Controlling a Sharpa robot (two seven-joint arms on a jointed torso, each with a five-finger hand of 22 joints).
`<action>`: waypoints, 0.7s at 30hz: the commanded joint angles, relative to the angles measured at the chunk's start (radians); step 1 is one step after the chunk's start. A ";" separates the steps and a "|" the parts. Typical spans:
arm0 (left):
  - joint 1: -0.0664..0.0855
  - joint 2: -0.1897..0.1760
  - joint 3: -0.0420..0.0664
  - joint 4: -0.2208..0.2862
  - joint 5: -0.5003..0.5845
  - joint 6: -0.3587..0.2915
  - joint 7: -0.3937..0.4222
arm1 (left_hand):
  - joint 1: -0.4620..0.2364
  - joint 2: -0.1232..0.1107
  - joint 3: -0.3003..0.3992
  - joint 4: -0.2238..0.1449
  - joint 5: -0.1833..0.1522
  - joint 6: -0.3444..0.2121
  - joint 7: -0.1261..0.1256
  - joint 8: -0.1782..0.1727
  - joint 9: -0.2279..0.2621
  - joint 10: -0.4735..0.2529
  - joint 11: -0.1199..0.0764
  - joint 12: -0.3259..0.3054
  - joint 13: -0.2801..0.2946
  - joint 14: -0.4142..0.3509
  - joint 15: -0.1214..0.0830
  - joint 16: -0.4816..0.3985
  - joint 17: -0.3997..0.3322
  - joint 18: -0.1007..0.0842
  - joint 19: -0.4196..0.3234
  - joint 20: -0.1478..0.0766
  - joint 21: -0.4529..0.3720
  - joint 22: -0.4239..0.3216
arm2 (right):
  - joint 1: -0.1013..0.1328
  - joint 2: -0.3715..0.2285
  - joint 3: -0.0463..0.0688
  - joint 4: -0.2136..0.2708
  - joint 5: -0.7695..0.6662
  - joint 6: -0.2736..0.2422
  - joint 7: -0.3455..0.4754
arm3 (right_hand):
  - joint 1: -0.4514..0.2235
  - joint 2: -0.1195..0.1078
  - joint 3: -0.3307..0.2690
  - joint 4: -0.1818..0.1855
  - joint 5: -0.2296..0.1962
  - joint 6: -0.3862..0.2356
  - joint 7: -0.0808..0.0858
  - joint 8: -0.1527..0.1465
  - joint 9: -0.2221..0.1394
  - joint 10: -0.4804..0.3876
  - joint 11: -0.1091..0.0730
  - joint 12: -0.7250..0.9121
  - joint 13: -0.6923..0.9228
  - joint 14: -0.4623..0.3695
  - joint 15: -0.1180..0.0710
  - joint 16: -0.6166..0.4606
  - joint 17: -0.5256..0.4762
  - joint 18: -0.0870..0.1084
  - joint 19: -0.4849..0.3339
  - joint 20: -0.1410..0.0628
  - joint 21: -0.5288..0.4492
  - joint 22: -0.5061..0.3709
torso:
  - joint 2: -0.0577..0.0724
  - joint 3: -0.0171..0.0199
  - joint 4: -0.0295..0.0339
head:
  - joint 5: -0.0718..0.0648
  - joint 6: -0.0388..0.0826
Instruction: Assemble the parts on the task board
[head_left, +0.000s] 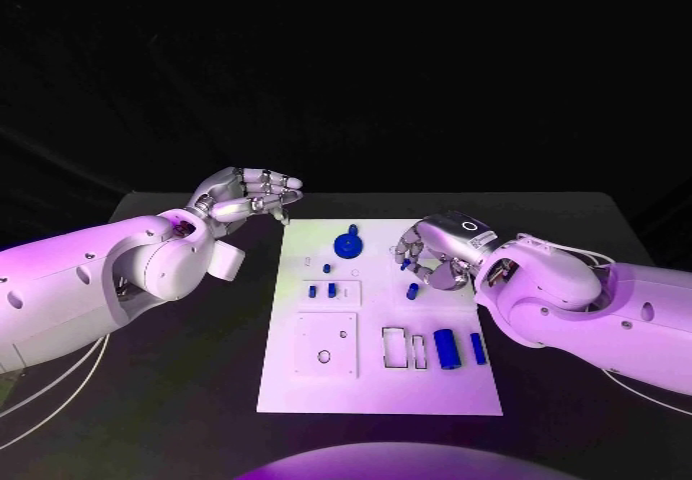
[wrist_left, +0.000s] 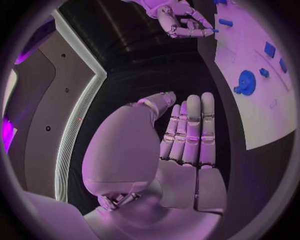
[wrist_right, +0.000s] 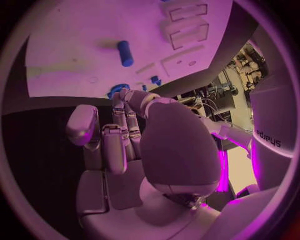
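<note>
Legible text: one item. Word "sharpa", dark lettering, on white arm casing (wrist_right: 270, 134) in right wrist view, running sideways along casing. No other readable text, number or sign on task board (head_left: 378, 395), parts or table.

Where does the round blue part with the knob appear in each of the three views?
Head view: the round blue part stands near the board's far edge, between the two hands.
Left wrist view: it lies on the white board, beyond the left hand's fingertips.
Right wrist view: partly hidden behind the right hand's fingertips.
Shared landmark: the white board.
</note>
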 joint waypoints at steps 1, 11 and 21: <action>0.001 0.004 0.001 0.001 -0.004 0.019 0.005 | -0.004 0.009 0.000 -0.007 0.004 -0.008 -0.002 -0.007 -0.001 -0.008 0.002 0.005 -0.001 0.002 0.004 -0.006 -0.002 0.013 -0.002 -0.002 -0.006 -0.001 | -0.005 0.020 0.000 0.024 -0.008 0.001 -0.004 | -0.011 -0.001 0.007 -0.001 0.003 0.006 -0.001 0.006 0.002 0.041 -0.034 0.005 0.001 0.063 -0.009 0.005 0.035 -0.015 -0.001 -0.007 0.003 0.000 | 0.000 0.0003 0.0005 | 0.008 -0.004; 0.001 0.014 0.001 -0.004 -0.004 0.018 0.005 | -0.004 0.009 0.000 -0.007 0.004 -0.008 -0.002 -0.007 -0.001 -0.010 0.003 0.006 -0.001 0.002 0.004 -0.006 -0.002 0.013 -0.002 -0.002 -0.006 -0.001 | -0.047 0.110 -0.004 0.028 -0.015 0.014 0.002 | -0.018 0.001 0.011 -0.008 -0.047 0.006 0.000 0.006 0.006 0.042 -0.034 -0.001 0.004 0.063 -0.009 0.004 0.031 -0.017 0.001 -0.007 0.013 0.009 | -0.001 -0.0012 0.0005 | 0.034 -0.013; 0.001 0.028 0.000 -0.011 -0.004 0.021 0.002 | -0.005 0.009 -0.001 -0.007 0.005 -0.009 -0.001 -0.007 -0.001 -0.011 0.003 0.006 -0.001 0.002 0.005 -0.007 -0.002 0.013 -0.003 -0.002 -0.006 -0.001 | -0.105 0.176 -0.010 -0.005 -0.018 0.032 0.007 | -0.020 0.003 0.013 -0.009 -0.050 0.005 0.001 0.006 0.007 0.041 -0.034 -0.004 0.005 0.062 -0.009 0.003 0.028 -0.016 -0.001 -0.007 0.008 0.006 | -0.001 -0.0016 0.0004 | 0.057 -0.022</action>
